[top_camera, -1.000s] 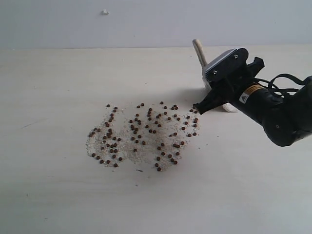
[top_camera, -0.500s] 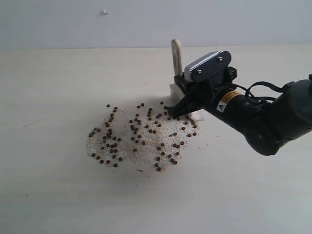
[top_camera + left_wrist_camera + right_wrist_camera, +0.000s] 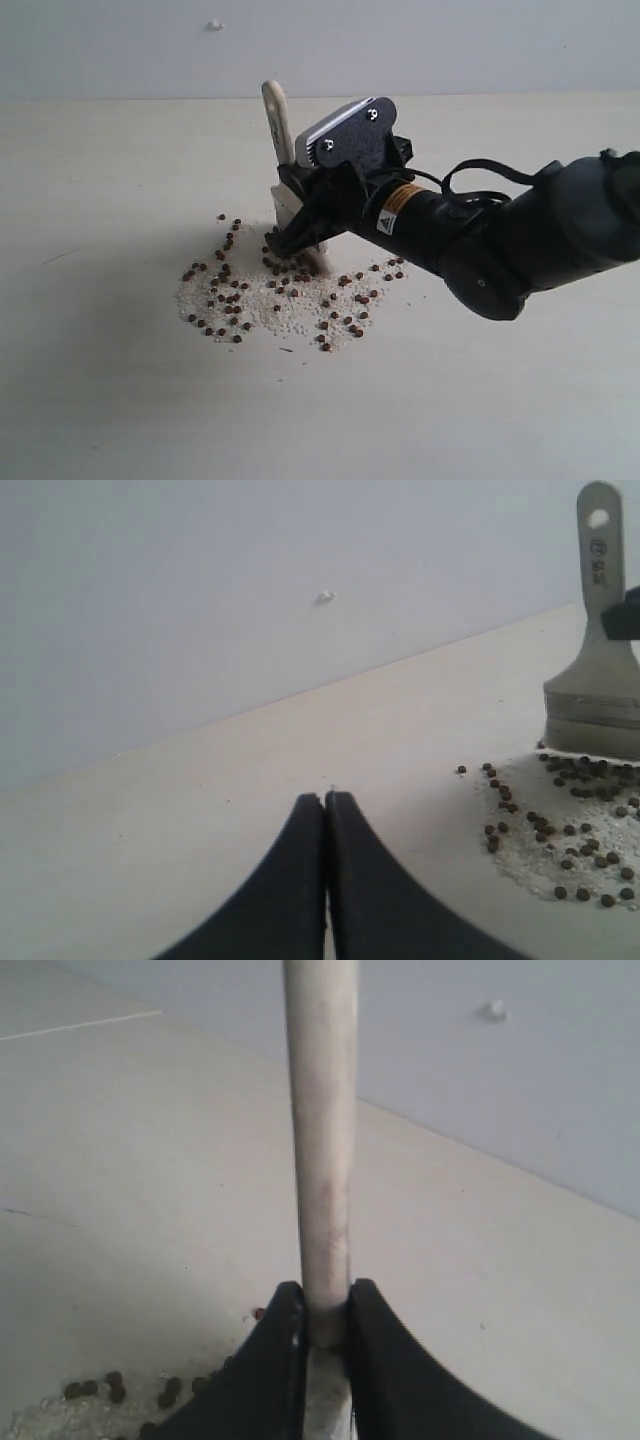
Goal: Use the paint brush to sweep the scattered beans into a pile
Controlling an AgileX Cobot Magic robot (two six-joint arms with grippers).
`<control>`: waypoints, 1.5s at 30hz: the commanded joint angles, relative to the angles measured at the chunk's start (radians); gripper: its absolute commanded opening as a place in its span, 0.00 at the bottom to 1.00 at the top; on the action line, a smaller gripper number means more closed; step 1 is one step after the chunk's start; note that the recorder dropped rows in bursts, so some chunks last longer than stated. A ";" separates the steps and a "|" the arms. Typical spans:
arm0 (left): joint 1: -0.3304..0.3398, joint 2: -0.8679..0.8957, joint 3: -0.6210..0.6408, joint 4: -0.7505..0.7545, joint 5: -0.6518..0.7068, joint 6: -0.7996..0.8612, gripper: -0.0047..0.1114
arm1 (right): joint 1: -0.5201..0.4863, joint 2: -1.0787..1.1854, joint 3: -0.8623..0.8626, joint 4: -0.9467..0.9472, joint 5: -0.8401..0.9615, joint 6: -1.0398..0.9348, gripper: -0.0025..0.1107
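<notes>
My right gripper (image 3: 300, 235) (image 3: 326, 1305) is shut on the paint brush (image 3: 279, 120) (image 3: 597, 670) (image 3: 322, 1140), which stands nearly upright with its pale handle up. Its bristles rest on the table in the middle of the beans (image 3: 285, 290) (image 3: 560, 820). These small reddish-brown beans lie mingled with whitish grains in a loose patch, bunched up just in front of the bristles. The pile as one heap does not show. My left gripper (image 3: 326, 798) is shut and empty, over bare table away from the beans; it is out of the exterior view.
The pale wooden table (image 3: 100, 400) meets a grey wall (image 3: 120, 40) at the back. A small white speck (image 3: 214, 24) sticks to that wall. A faint scratch (image 3: 55, 257) marks the table left of the patch.
My right arm has carried the brush leftward from the patch's right edge into its middle. The beans on the right side have been pushed left and now bunch against the bristles.
</notes>
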 commanded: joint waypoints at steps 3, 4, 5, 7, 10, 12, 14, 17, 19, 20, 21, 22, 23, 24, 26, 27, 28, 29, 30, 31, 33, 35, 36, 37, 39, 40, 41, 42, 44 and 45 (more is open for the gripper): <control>-0.003 -0.005 0.003 0.003 -0.002 0.000 0.04 | 0.004 -0.154 -0.009 0.086 0.087 -0.244 0.02; -0.003 -0.005 0.003 0.003 -0.002 0.000 0.04 | 0.004 -0.167 -0.009 0.088 0.085 -0.317 0.02; -0.003 -0.005 0.003 0.003 -0.002 0.000 0.04 | 0.004 -0.171 -0.014 0.088 0.080 -0.366 0.02; -0.003 -0.005 0.003 0.003 -0.002 0.000 0.04 | -0.005 -0.159 -0.043 0.088 0.080 -0.451 0.02; -0.003 -0.005 0.003 0.003 -0.002 0.000 0.04 | -0.038 -0.094 -0.125 0.051 0.112 -0.456 0.02; -0.003 -0.005 0.003 0.003 -0.002 0.000 0.04 | -0.061 -0.034 -0.189 0.000 0.147 -0.440 0.02; -0.003 -0.005 0.003 0.003 -0.002 0.000 0.04 | -0.077 0.038 -0.260 -0.129 0.175 -0.399 0.02; -0.003 -0.005 0.003 0.003 -0.002 0.000 0.04 | -0.079 0.126 -0.357 -0.438 0.203 -0.285 0.02; -0.003 -0.005 0.003 0.003 -0.002 0.000 0.04 | -0.079 0.187 -0.449 -0.757 0.203 -0.064 0.02; -0.003 -0.005 0.003 0.003 -0.002 0.000 0.04 | -0.079 0.203 -0.481 -0.853 0.203 0.017 0.02; -0.003 -0.005 0.003 0.003 -0.002 0.000 0.04 | -0.079 0.221 -0.510 -0.933 0.207 0.082 0.02; -0.003 -0.005 0.003 0.003 -0.002 0.000 0.04 | -0.079 0.237 -0.536 -1.000 0.207 0.118 0.02; -0.003 -0.005 0.003 0.003 -0.002 0.000 0.04 | -0.079 0.253 -0.554 -1.046 0.210 0.151 0.02; -0.003 -0.005 0.003 0.003 -0.002 0.000 0.04 | -0.079 0.266 -0.576 -1.098 0.213 0.190 0.02; -0.003 -0.005 0.003 0.003 -0.002 0.000 0.04 | -0.079 0.279 -0.602 -1.169 0.215 0.295 0.02; -0.003 -0.005 0.003 0.003 -0.002 0.000 0.04 | -0.079 0.282 -0.612 -1.226 0.213 0.351 0.02; -0.003 -0.005 0.003 0.003 -0.002 0.000 0.04 | -0.079 0.282 -0.618 -1.300 0.205 0.413 0.02; -0.003 -0.005 0.003 0.003 -0.002 0.000 0.04 | -0.079 0.282 -0.623 -1.361 0.190 0.464 0.02; -0.003 -0.005 0.003 0.003 -0.002 0.000 0.04 | -0.079 0.282 -0.629 -1.448 0.172 0.548 0.02; -0.003 -0.005 0.003 0.003 -0.002 0.000 0.04 | -0.079 0.282 -0.634 -1.504 0.159 0.602 0.02; -0.003 -0.005 0.003 0.003 -0.002 0.000 0.04 | -0.079 0.279 -0.646 -1.667 0.137 0.799 0.02; -0.003 -0.005 0.003 0.003 -0.002 0.000 0.04 | -0.079 0.271 -0.644 -1.667 0.103 0.892 0.02; -0.003 -0.005 0.003 0.003 -0.002 0.000 0.04 | -0.079 0.263 -0.644 -1.667 0.047 0.905 0.02; -0.003 -0.005 0.003 0.003 -0.002 0.000 0.04 | -0.079 0.258 -0.644 -1.667 0.022 0.914 0.02; -0.003 -0.005 0.003 0.003 -0.002 0.000 0.04 | -0.079 0.227 -0.644 -1.667 0.019 1.018 0.02; -0.003 -0.005 0.003 0.003 -0.002 0.000 0.04 | -0.084 0.213 -0.644 -1.667 0.019 1.033 0.02; -0.003 -0.005 0.003 0.003 -0.002 0.000 0.04 | -0.089 0.195 -0.644 -1.667 0.034 1.024 0.02; -0.003 -0.005 0.003 0.003 -0.002 0.000 0.04 | -0.089 0.172 -0.644 -1.667 0.058 1.024 0.02; -0.003 -0.005 0.003 0.003 -0.002 0.000 0.04 | -0.089 0.124 -0.644 -1.667 0.093 1.033 0.02; -0.003 -0.005 0.003 0.003 -0.002 0.000 0.04 | -0.089 0.092 -0.644 -1.667 0.095 1.033 0.02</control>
